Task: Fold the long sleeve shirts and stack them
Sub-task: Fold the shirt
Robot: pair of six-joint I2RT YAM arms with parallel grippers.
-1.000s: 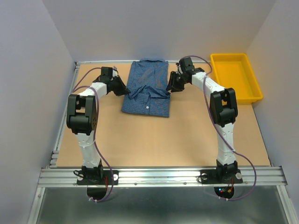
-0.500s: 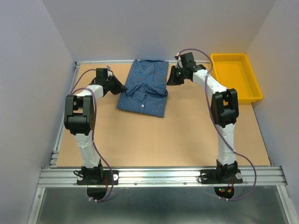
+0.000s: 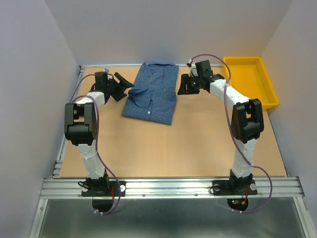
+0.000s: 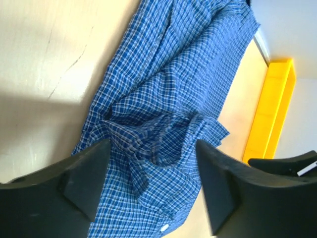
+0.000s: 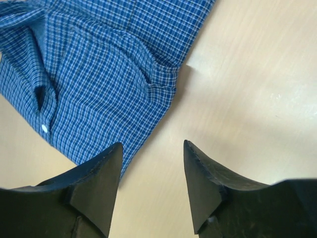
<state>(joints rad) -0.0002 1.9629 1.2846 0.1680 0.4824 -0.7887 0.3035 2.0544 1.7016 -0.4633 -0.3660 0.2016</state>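
**One shirt, two claws, both spread**

One blue check shirt [image 3: 151, 94] lies on the table [image 3: 173, 144], at its far middle, partly folded and slightly askew; one yellow bin [image 3: 249, 58] sits at the far right corner, well apart from it; two arms work the board. The left gripper [image 3: 123, 83] hangs just beside the shirt's left edge, jaws spread wide, rumpled cloth showing between them but nothing pinched; the right gripper [image 3: 182, 87] hovers just off the shirt's right edge, jaws apart, over bare wood, holding nothing.
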